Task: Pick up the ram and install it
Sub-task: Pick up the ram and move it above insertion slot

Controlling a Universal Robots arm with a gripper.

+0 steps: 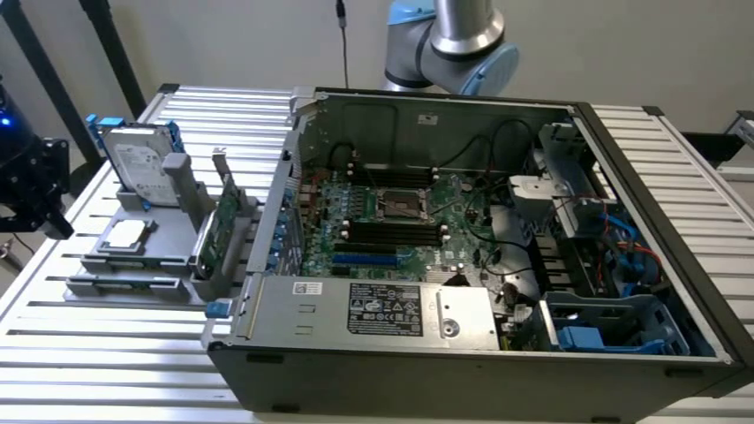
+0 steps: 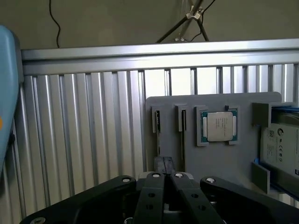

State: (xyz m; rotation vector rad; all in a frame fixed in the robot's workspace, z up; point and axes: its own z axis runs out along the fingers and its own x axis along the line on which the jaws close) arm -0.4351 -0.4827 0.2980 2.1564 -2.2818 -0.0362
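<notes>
In the wrist view my gripper (image 2: 164, 163) is shut with its fingertips pressed together and nothing between them. It hovers above the near edge of a grey parts holder (image 2: 233, 163). What looks like the ram (image 2: 182, 142), a thin dark stick on edge, stands in a narrow slot of that holder just beyond the fingertips. A second narrow slot (image 2: 157, 122) lies beside it. In the exterior view the holder (image 1: 141, 256) sits on the table at the exterior view's left of the open computer case (image 1: 471, 353), whose motherboard (image 1: 395, 221) shows long black slots.
The holder also carries a processor (image 2: 220, 126), a hard drive (image 1: 132, 163) and an upright green expansion card (image 1: 218, 231). Cables and drive bays crowd the case's right side (image 1: 589, 256). My own dark gripper hangs by the slatted table's edge at the exterior view's left.
</notes>
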